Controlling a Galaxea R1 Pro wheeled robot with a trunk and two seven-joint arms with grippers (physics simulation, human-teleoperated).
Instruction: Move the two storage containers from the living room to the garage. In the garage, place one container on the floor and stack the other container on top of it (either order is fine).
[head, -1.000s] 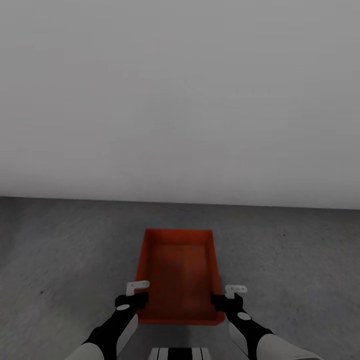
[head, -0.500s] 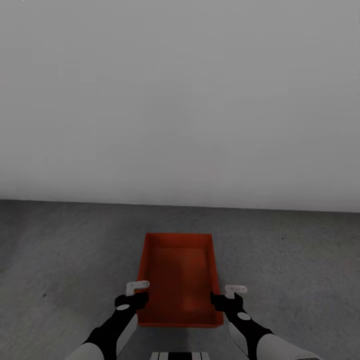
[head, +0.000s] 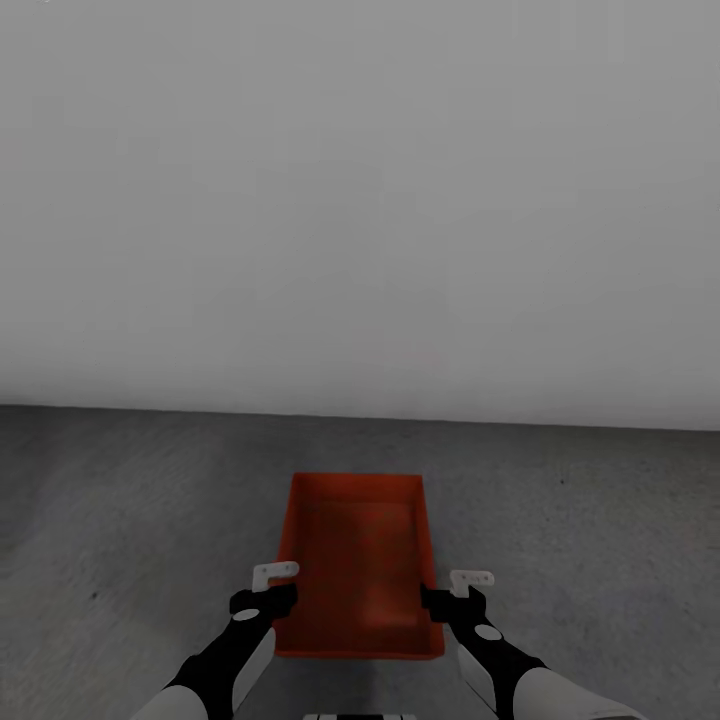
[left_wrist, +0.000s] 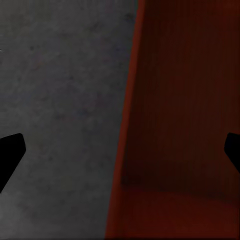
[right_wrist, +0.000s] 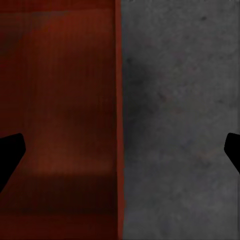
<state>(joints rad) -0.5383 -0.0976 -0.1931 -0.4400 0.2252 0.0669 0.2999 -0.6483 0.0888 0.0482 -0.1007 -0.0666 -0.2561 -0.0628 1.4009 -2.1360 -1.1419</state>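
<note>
A red-orange open-topped storage container (head: 355, 560) rests on the dark grey concrete floor (head: 130, 520) just in front of me. My left gripper (head: 272, 588) is at the near end of its left wall, and my right gripper (head: 455, 590) is at the near end of its right wall. In the left wrist view the container's wall (left_wrist: 125, 150) runs between the widely spread fingers, with the floor (left_wrist: 60, 75) on one side. The right wrist view has the container (right_wrist: 60, 100) beside the floor (right_wrist: 180, 125) in the same way. Both grippers are open, straddling the walls without touching them.
A plain white-grey wall (head: 360, 200) rises a short way beyond the container and meets the floor along a straight line. Bare concrete spreads to the left and right of the container.
The whole picture has shifted: the floor line and the container sit a little lower, and the container looks slightly smaller. Both grippers keep their places in the picture, still open.
</note>
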